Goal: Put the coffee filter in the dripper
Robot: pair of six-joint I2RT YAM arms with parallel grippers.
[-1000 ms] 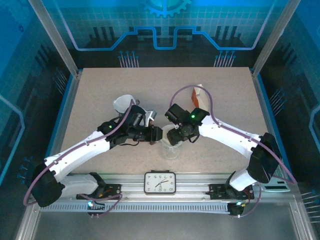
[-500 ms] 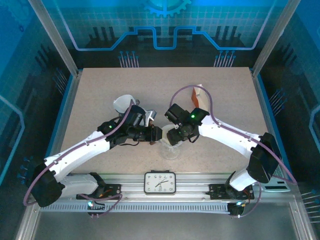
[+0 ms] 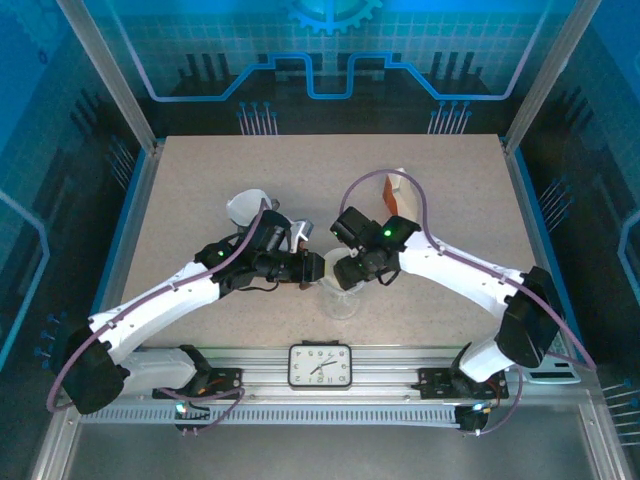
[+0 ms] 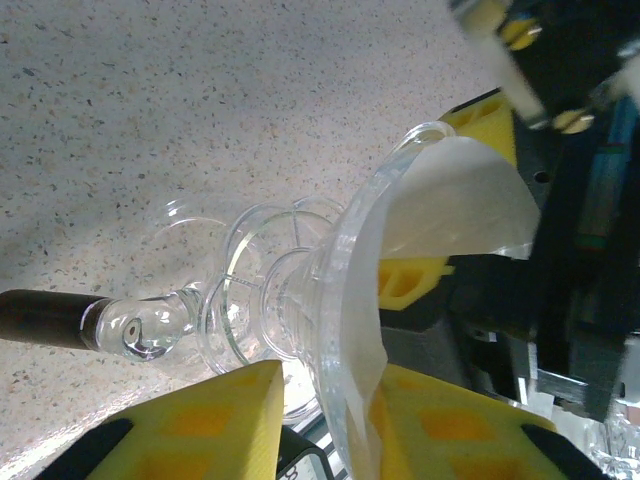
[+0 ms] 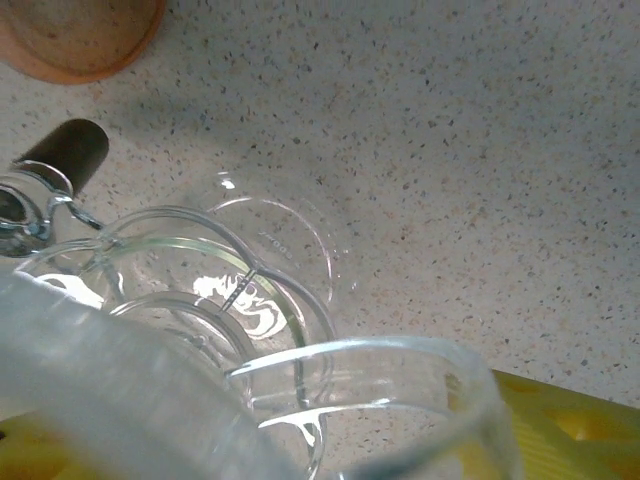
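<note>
A clear glass dripper (image 3: pixel 338 272) sits on a glass carafe (image 3: pixel 341 300) near the table's front middle. The white coffee filter (image 4: pixel 460 200) lies inside the dripper (image 4: pixel 345 260) against its wall, its edge standing above the rim. My left gripper (image 4: pixel 330 400) straddles that rim from the left. One yellow finger touches the filter; the other stands a little off the glass. My right gripper (image 5: pixel 290 440) comes in from the right, and the dripper's cone (image 5: pixel 370 350) fills the space between its yellow fingers. In the top view, left gripper (image 3: pixel 308 268) and right gripper (image 3: pixel 348 275) meet over the dripper.
The carafe (image 5: pixel 200 270) has a dark handle (image 5: pixel 65 150) pointing away from its body. A pale bowl-like item (image 3: pixel 248 207) lies behind the left arm. An orange-brown item (image 3: pixel 400 195) lies behind the right arm. A clock (image 3: pixel 320 365) sits on the front rail.
</note>
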